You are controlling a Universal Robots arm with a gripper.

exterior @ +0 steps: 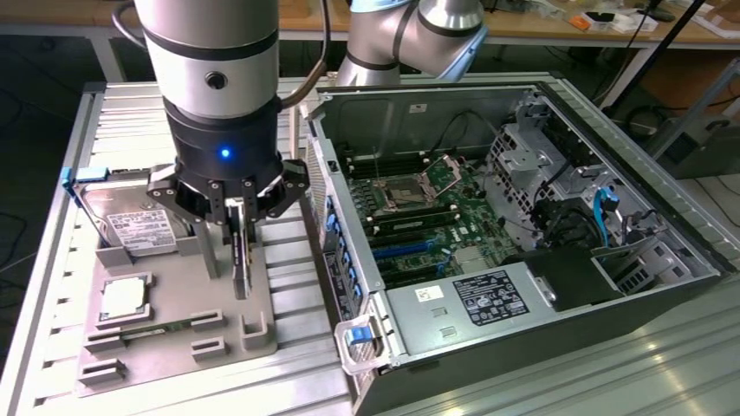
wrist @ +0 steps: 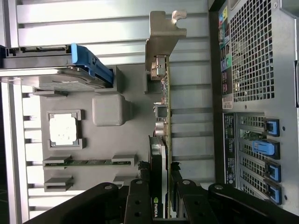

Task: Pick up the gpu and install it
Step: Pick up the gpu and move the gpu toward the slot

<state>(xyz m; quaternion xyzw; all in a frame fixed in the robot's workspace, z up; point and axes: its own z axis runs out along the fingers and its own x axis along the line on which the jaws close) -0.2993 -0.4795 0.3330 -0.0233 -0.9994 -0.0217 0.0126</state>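
Grey plastic fixture tray (exterior: 185, 295) on the slatted aluminium bench (exterior: 173, 113), on the exterior view's left. The open PC case (exterior: 601, 329) sits on the exterior view's right.

Step in hand: the pick. The hand (exterior: 239, 234) is down over the gpu (exterior: 241, 264), which hangs edge-on from the fingers above the tray's right-hand holder, just beside the case wall. In the wrist view the fingers (wrist: 140, 200) sit on both flat faces at one end of the card and look pressed against it, so I read the hand as closed on the gpu. The silvery bracket (wrist: 163, 37) is at the opposite end. The card's lower edge looks clear above the holder, so it's lifted. Nothing is installed yet.

What the move calls for, my read: carry the card over to the case without it twisting in the pinch. Then line the edge connector up with a slot on the motherboard (exterior: 445, 204), with the bracket towards the rear slot openings with the blue latches (wrist: 271, 149). There's little room between holder and case wall, so no sideways swing down low.

Other parts in the tray:
- hard drive (exterior: 133, 225) at the far end
- CPU (exterior: 125, 297)
- green memory stick (exterior: 156, 328) at the near end

Writing:
- small green Nvidia logo (wrist: 155, 211) on the card between the fingers
- white label on the hard drive, text too small to read
- black label (exterior: 491, 295) with white print on the power supply, not legible
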